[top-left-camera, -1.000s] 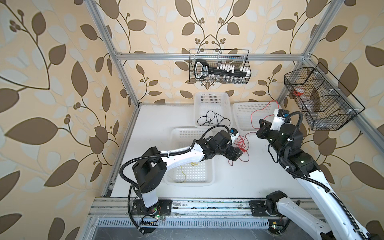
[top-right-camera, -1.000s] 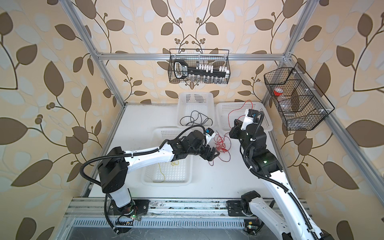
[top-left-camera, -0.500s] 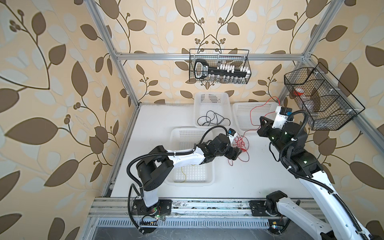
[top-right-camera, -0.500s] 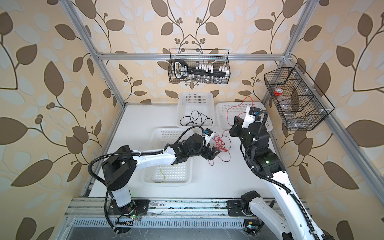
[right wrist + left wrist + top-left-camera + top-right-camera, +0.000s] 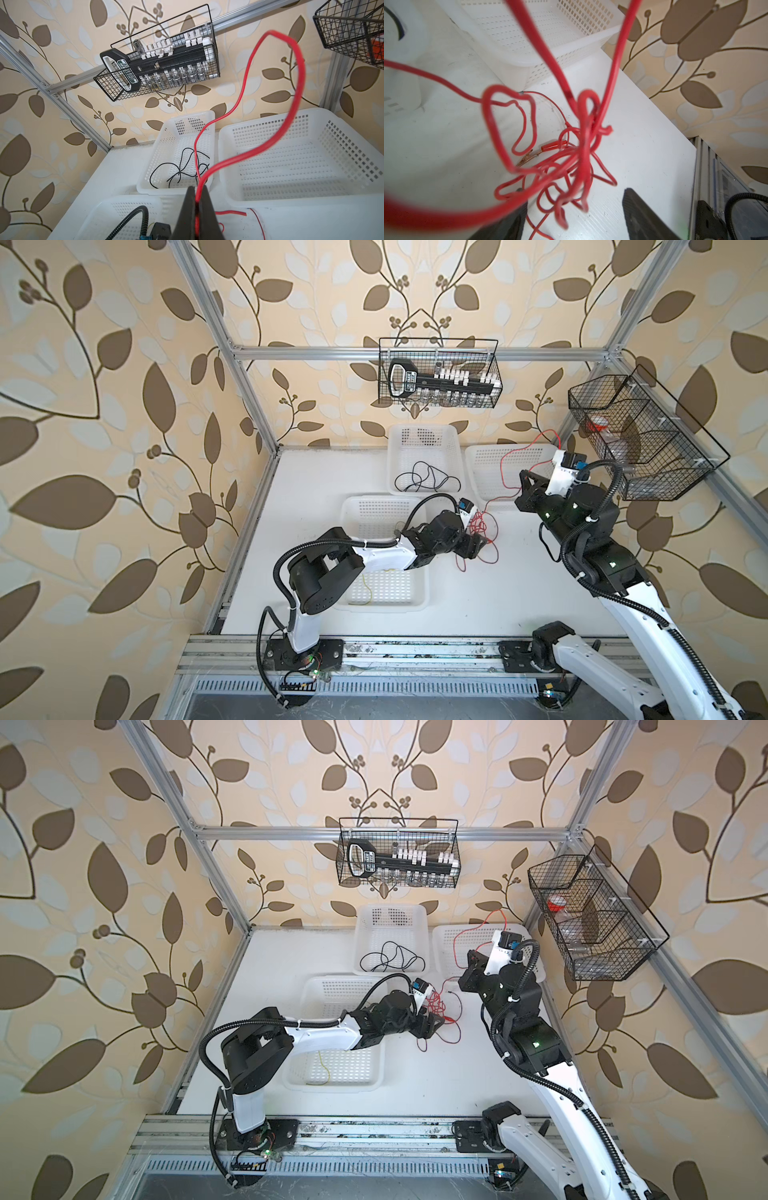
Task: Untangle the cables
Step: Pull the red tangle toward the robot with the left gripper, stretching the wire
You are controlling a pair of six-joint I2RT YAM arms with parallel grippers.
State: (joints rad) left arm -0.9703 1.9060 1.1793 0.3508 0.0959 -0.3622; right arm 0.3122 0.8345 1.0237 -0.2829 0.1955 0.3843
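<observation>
Cables [image 5: 437,1006] lie in three places on the white table [image 5: 478,605]: at the near left a thin yellow cable [image 5: 368,589] curls in a perforated plastic basket [image 5: 353,506], farther back a black cable [image 5: 428,479] loops loosely in a slotted far basket [image 5: 419,432], and at the middle the red cable [image 5: 478,526] bunches into a kinked, glossy knot with a small metal clip [image 5: 529,155]. We find the left gripper [image 5: 476,545] at that knot, its flat black fingers [image 5: 641,209] spread wide around loose loops, clamping nothing, while the raised right gripper [image 5: 197,191] on the right pinches one red strand between closed jaws, the strand arching over the far-right basket [image 5: 490,456].
</observation>
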